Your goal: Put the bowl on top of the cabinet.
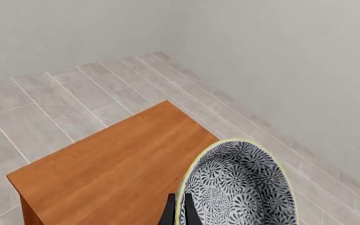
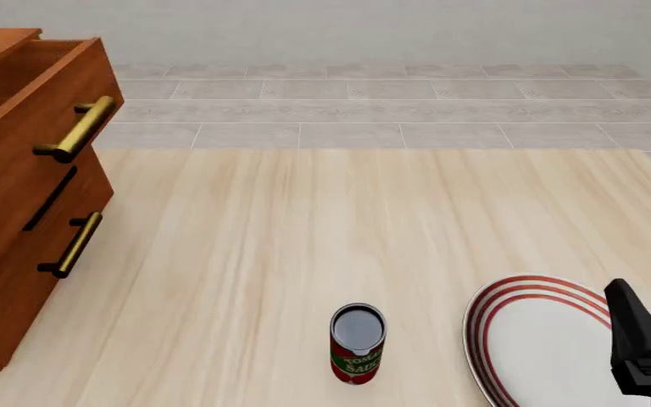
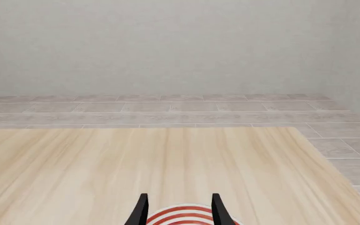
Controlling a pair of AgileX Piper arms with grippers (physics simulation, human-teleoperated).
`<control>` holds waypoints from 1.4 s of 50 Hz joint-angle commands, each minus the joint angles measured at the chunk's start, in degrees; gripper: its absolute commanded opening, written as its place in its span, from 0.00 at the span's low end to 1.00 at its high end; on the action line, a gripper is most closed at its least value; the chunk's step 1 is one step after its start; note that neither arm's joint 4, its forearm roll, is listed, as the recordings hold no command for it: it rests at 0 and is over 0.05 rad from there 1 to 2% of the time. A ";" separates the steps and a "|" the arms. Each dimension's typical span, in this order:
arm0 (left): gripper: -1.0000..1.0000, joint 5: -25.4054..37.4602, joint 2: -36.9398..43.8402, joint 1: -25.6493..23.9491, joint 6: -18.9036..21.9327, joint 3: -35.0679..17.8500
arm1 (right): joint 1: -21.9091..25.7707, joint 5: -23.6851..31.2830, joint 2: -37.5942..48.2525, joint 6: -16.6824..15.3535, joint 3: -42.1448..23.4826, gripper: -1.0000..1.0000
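Left wrist view, bowl (image 1: 239,187) tilted above cabinet (image 1: 114,171)

Simulated bare room: plain grey walls (image 3: 167,47), tiled floor (image 2: 393,110), pale wood table (image 2: 303,254).

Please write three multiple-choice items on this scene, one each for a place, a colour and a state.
1. Where is the bowl?
A. On the table beside the can
B. Over the cabinet top, in the left gripper
C. On the plate

2. What colour are the plate's rings?
A. Red
B. Blue
C. Green

3. How is the cabinet's top drawer?
A. Removed
B. Pushed fully shut
C. Pulled out

Answers: B, the left wrist view shows its rim between the fingers; A, red rings show in the front view; C, its front juts forward.
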 commanded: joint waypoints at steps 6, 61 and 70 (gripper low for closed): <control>0.00 -2.28 2.73 2.92 -0.22 0.69 | 0.00 0.01 -0.01 0.01 0.00 1.00; 1.00 -9.38 4.01 1.00 -6.51 7.80 | 0.00 0.01 -0.03 0.00 0.00 1.00; 1.00 -4.96 -2.65 -1.67 -3.28 4.68 | 0.00 0.01 -0.03 0.00 0.00 1.00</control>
